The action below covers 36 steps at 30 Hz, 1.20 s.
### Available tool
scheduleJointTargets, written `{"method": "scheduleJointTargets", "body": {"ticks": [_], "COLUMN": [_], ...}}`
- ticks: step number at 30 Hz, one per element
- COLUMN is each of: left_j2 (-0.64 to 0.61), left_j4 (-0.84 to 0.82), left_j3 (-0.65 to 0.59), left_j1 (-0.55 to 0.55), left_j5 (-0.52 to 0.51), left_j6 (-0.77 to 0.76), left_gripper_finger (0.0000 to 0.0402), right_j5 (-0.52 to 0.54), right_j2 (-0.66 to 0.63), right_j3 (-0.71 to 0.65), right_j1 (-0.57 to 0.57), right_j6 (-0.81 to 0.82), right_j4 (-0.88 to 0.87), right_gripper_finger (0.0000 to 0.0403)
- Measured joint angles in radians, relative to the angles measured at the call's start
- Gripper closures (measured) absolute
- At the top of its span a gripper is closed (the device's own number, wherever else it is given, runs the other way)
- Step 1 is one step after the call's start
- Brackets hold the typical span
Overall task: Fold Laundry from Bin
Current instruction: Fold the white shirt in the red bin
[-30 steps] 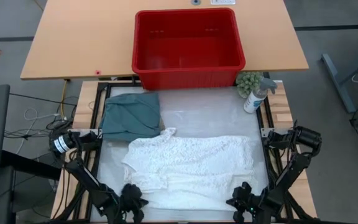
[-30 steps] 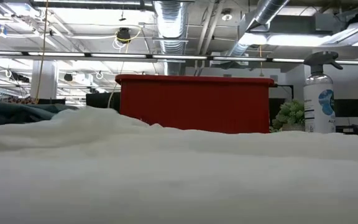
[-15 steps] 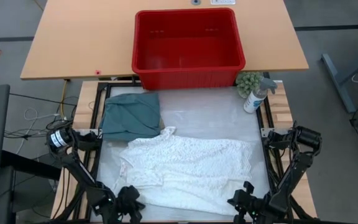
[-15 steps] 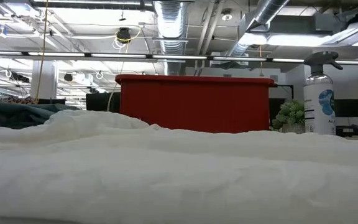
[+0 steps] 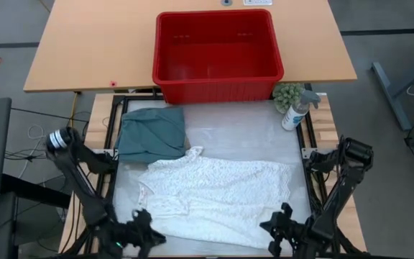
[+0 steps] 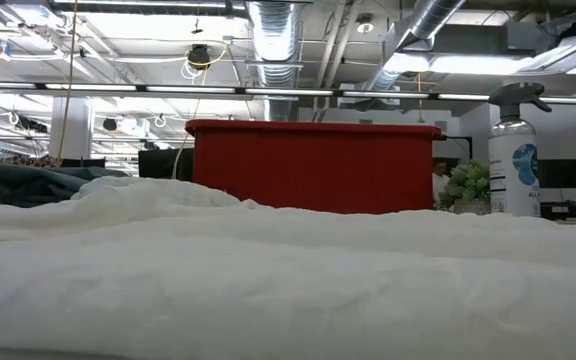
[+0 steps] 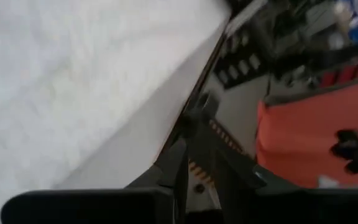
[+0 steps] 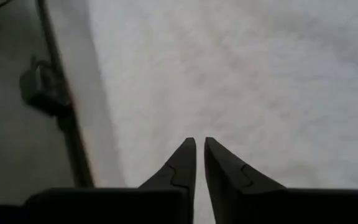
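A white garment (image 5: pixel 218 198) lies spread across the desk (image 5: pixel 243 129), with a folded teal one (image 5: pixel 152 133) touching its far left corner. The red bin (image 5: pixel 218 50) stands behind them, nothing visible inside. Both grippers sit at the near edge: the left (image 5: pixel 141 232) and the right (image 5: pixel 279 229) each show fingers (image 8: pixel 188 163) a narrow slit apart (nothing between them). A spray bottle (image 5: pixel 295 110) stands far right.

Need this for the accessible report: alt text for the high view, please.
A white garment lies spread flat on the work table, a folded teal garment beside its far-left corner. The left pincer and right pincer sit at its near edge. Beyond stands an empty red bin, with a spray bottle to its right.
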Motion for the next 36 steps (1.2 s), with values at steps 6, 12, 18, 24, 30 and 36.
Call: {"method": "scheduleJointTargets", "body": {"ticks": [6, 12, 18, 24, 30, 36], "left_j2": [-0.231, -0.411, -0.485, -0.483, -0.483, -0.483], "left_j4": [-0.425, -0.780, -0.843, -0.694, -0.469, -0.468], "left_j3": [0.001, 0.000, -0.001, -0.074, -0.192, -0.272], "left_j1": [0.059, 0.272, 0.511, 0.730, 0.879, 0.975], "left_j5": [-0.228, -0.092, 0.045, 0.307, 0.528, 0.606], "left_j6": [-0.103, 0.070, 0.370, 0.644, 0.860, 0.908], "left_gripper_finger": [0.0342, 0.0323, 0.0274, 0.0221, 0.0193, 0.0192], "right_j5": [-0.006, -0.051, -0.210, -0.369, -0.475, -0.523], "right_j2": [-0.136, -0.314, -0.411, -0.429, -0.429, -0.430], "right_j3": [0.000, 0.000, 0.001, 0.000, -0.001, -0.005], "right_j1": [-0.108, -0.290, -0.501, -0.689, -0.814, -0.917], "right_j6": [-0.031, -0.344, -0.701, -0.938, -1.184, -1.325], "right_j4": [-0.196, -0.293, -0.354, -0.444, -0.435, -0.422], "right_gripper_finger": [0.0313, 0.0258, 0.0184, 0.0154, 0.0154, 0.0154]}}
